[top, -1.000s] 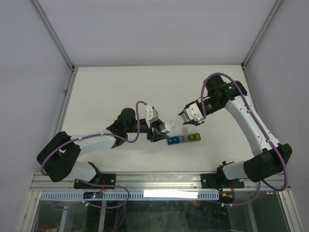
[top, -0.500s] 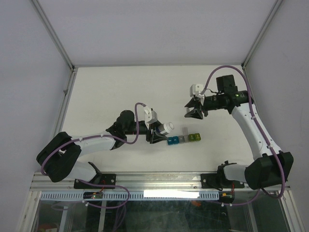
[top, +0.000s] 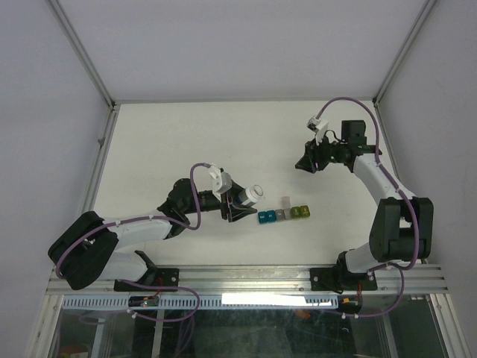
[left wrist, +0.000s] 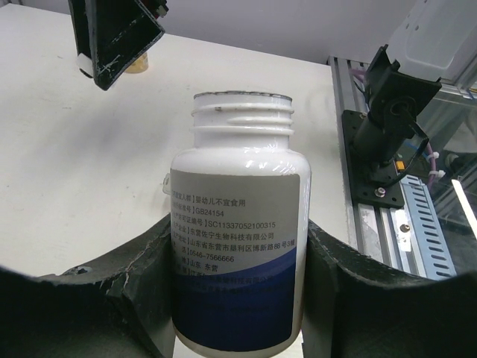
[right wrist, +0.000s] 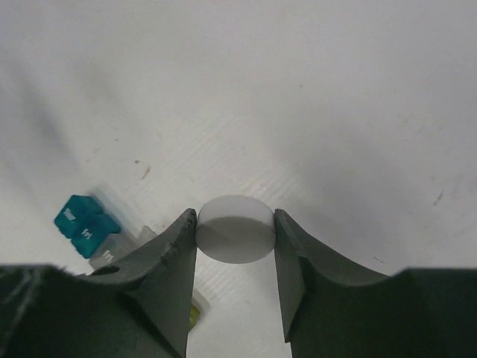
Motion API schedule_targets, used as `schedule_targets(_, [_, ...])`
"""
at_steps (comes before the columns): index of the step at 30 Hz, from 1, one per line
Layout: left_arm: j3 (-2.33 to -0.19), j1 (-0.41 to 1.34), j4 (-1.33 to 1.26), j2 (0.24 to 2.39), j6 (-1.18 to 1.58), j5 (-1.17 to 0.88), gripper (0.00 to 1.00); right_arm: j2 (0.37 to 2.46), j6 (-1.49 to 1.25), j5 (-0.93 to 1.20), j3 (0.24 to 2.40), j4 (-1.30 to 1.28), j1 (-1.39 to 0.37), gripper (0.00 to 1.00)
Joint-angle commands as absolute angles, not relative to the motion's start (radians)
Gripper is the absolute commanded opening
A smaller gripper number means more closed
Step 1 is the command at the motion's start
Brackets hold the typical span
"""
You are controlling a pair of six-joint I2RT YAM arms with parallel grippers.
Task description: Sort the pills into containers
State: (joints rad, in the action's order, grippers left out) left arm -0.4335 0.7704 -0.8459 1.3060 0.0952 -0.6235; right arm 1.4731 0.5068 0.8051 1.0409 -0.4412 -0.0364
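Observation:
The containers (top: 283, 215), a strip of blue, teal, grey, green and yellow-green cubes, lie at mid-table; the grey cube's lid stands up. They also show in the right wrist view, low on the left (right wrist: 88, 224). My left gripper (top: 237, 207) is shut on a white bottle with a blue label (left wrist: 238, 239), just left of the strip. Its threaded neck is uncapped. My right gripper (top: 305, 162) hangs above the table behind and to the right of the strip, shut on a round white cap (right wrist: 235, 230). No pills show.
In the left wrist view a small amber thing (left wrist: 139, 66) stands on the table behind my right gripper's black fingers (left wrist: 112, 37). The metal rail and the right arm's base (left wrist: 387, 112) line the near edge. White walls enclose the table.
My right arm has swung down and back from above the strip toward the far right, carrying the cap. My left gripper and bottle have shifted slightly left.

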Motion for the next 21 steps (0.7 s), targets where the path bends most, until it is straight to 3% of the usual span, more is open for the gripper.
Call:
schedule_targets(1, [-0.403, 0.762, -0.968, 1.267, 0.124, -0.586, 0.0, 1.517, 0.453, 0.589, 1.053, -0.348, -0.027, 0.21])
schedule_targets(13, [-0.328, 0.761, -1.061, 1.252, 0.14, -0.53, 0.0, 1.642, 0.348, 0.385, 1.067, -0.3, -0.026, 0.24])
schedule_targets(21, [-0.312, 0.759, -1.087, 1.256, 0.146, -0.518, 0.0, 1.699, 0.324, 0.365, 1.089, -0.319, -0.025, 0.37])
